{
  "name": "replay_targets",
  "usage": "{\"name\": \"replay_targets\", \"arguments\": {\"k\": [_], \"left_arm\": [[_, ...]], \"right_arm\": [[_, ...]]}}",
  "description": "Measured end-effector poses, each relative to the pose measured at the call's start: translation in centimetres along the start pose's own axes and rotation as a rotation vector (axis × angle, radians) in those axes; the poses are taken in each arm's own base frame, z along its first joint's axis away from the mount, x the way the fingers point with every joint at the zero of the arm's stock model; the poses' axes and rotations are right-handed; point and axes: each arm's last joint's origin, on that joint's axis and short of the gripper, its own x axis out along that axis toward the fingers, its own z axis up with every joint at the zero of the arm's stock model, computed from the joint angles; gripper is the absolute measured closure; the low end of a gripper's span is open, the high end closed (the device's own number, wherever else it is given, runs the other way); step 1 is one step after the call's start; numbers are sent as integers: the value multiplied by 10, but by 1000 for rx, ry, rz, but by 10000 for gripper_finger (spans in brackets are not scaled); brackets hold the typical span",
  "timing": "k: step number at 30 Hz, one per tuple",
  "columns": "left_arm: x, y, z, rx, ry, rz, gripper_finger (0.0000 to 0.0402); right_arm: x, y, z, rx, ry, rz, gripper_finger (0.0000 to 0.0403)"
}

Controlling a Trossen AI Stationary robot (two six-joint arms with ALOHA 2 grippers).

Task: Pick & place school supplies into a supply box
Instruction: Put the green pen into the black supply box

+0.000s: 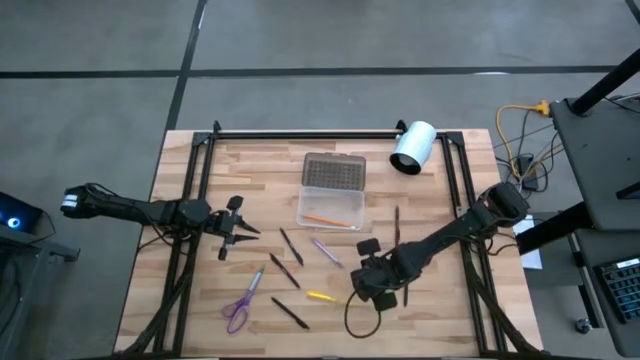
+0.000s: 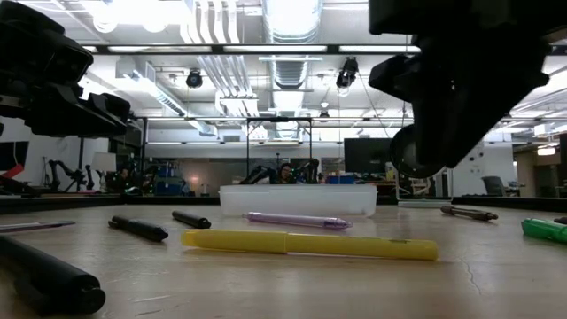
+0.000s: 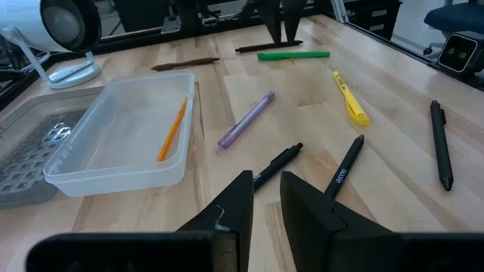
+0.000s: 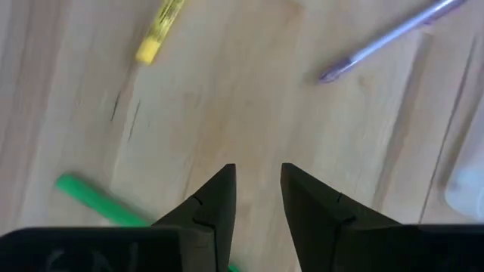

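Observation:
The supply box (image 1: 332,205) is a clear tray with its dotted lid (image 1: 334,170) folded open behind it and an orange pencil (image 3: 172,128) lying inside. Loose on the wood in front of it lie a lilac pen (image 1: 326,250), a yellow pen (image 1: 320,296), several black pens (image 1: 291,245), a brown pen (image 1: 397,225), a green pen (image 3: 293,54) and purple-handled scissors (image 1: 238,310). My right gripper (image 1: 368,280) hovers open, pointing steeply down over bare wood, with the green pen (image 4: 91,196) close beside it. My left gripper (image 1: 235,230) waits open at the table's left.
A white cylinder lamp (image 1: 413,147) lies at the far right behind the box. A black frame rail (image 1: 310,133) runs along the far edge, and rails flank both sides. Bare wood shows between the yellow pen (image 4: 159,30) and the lilac pen (image 4: 386,38).

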Motion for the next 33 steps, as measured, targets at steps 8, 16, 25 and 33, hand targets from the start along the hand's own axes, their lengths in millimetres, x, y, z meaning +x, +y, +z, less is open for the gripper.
{"name": "replay_targets", "arguments": {"k": [8,16,25,33], "left_arm": [[0,0,0,0,0,0,348],[0,0,0,0,0,0,348],[0,0,0,0,0,0,348],[0,0,0,0,-1,0,348]], "right_arm": [[-3,17,-11,-141,73,76,315],[-5,37,-20,-315,84,121,323],[-3,45,-27,-455,91,128,318],[2,44,-31,-461,98,125,322]]}}
